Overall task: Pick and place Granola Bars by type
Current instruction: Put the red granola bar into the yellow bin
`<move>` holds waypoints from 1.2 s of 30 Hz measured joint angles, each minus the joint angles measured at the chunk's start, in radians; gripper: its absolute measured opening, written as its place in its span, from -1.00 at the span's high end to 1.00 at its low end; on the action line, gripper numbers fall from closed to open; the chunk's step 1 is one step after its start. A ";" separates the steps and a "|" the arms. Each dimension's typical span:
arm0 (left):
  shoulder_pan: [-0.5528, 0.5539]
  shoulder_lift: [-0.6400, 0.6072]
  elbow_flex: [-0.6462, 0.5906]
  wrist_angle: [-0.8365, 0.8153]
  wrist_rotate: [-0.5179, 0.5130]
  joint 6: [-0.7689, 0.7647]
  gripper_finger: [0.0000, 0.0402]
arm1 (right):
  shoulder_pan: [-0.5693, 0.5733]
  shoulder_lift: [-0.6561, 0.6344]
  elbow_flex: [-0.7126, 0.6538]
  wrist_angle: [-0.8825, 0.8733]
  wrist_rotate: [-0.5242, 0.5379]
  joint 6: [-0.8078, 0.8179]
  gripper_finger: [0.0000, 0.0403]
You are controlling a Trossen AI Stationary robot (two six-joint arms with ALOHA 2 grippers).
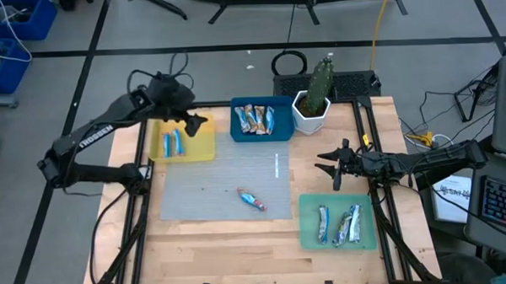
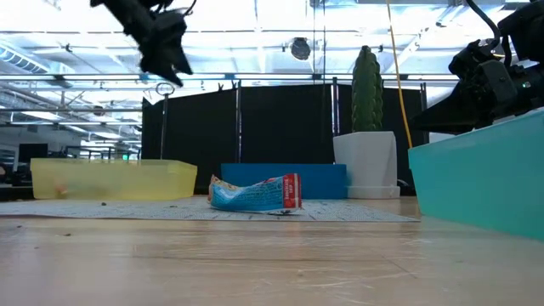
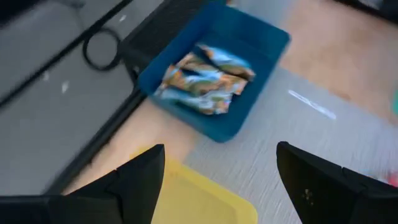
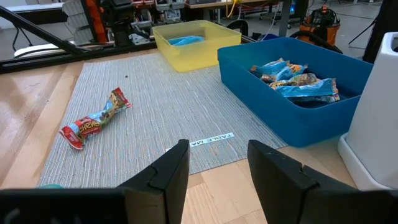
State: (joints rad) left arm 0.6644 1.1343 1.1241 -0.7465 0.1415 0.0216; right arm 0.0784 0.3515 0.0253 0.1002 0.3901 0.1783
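Observation:
One granola bar (image 1: 252,199) in a blue and red wrapper lies loose on the grey mat (image 1: 204,182); it also shows in the low view (image 2: 255,193) and the right wrist view (image 4: 94,121). Two blue bars (image 1: 174,143) lie in the yellow tray (image 1: 204,148). Several bars (image 3: 205,78) fill the blue tray (image 1: 280,131). More bars (image 1: 340,226) lie in the green tray (image 1: 309,209). My left gripper (image 1: 193,123) hangs open high above the yellow tray, with nothing between its fingers (image 3: 140,180). My right gripper (image 1: 330,165) waits open at the mat's right edge.
A cactus in a white pot (image 1: 312,102) stands right of the blue tray, close to my right arm. The bare mat between the three trays holds only the loose bar. Bare wood (image 1: 223,253) runs along the near edge.

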 joint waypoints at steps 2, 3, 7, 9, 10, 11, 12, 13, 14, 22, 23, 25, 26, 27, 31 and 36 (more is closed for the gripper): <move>-0.047 0.035 0.052 -0.031 -0.002 0.072 -0.54 | 0.000 0.000 0.000 0.000 0.000 0.000 0.22; -0.070 0.055 0.076 -0.044 -0.001 0.102 -0.54 | 0.000 0.000 0.000 0.000 0.000 0.000 0.22; -0.159 0.121 0.145 -0.075 0.015 0.226 -0.54 | 0.000 0.000 0.000 0.000 0.000 0.000 0.22; -0.209 0.155 0.157 -0.077 0.040 0.297 -0.54 | 0.000 0.000 0.000 0.000 0.000 0.000 0.22; -0.236 0.176 0.163 -0.082 0.055 0.330 -0.54 | 0.000 0.000 0.000 0.000 0.000 0.000 0.22; -0.262 0.197 0.171 -0.085 0.060 0.356 -0.54 | 0.000 0.000 0.000 0.000 0.000 0.000 0.22; -0.287 0.216 0.180 -0.086 0.061 0.382 -0.54 | 0.000 0.000 0.000 0.000 0.000 0.000 0.22; -0.311 0.235 0.188 -0.090 0.061 0.404 -0.54 | 0.000 0.000 0.000 0.000 0.000 0.000 0.22; -0.331 0.253 0.195 -0.095 0.060 0.423 -0.54 | 0.000 0.000 0.000 0.000 0.000 0.000 0.22; -0.476 0.388 0.200 -0.087 0.061 0.579 -0.54 | 0.000 0.000 0.000 0.000 0.000 0.000 0.22; -0.488 0.405 0.200 -0.081 0.060 0.586 -0.54 | 0.000 0.000 0.000 0.000 0.000 0.000 0.22; -0.511 0.443 0.200 -0.058 0.072 0.579 -0.54 | 0.000 0.000 0.000 0.000 0.000 0.000 0.22; -0.522 0.461 0.200 -0.044 0.089 0.576 -0.54 | 0.000 0.000 0.000 0.000 0.000 0.000 0.22; -0.532 0.480 0.200 -0.035 0.105 0.575 -0.54 | 0.000 0.000 0.000 0.000 0.000 0.000 0.22; -0.576 0.563 0.200 0.012 0.121 0.592 -0.54 | 0.000 0.000 0.000 0.000 0.000 0.000 0.22; -0.627 0.659 0.200 0.084 0.126 0.606 -0.54 | 0.000 0.000 0.000 0.000 0.000 0.000 0.22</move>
State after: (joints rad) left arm 0.0371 1.7937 1.3239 -0.6626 0.2671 0.6272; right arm 0.0784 0.3517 0.0250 0.1005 0.3901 0.1783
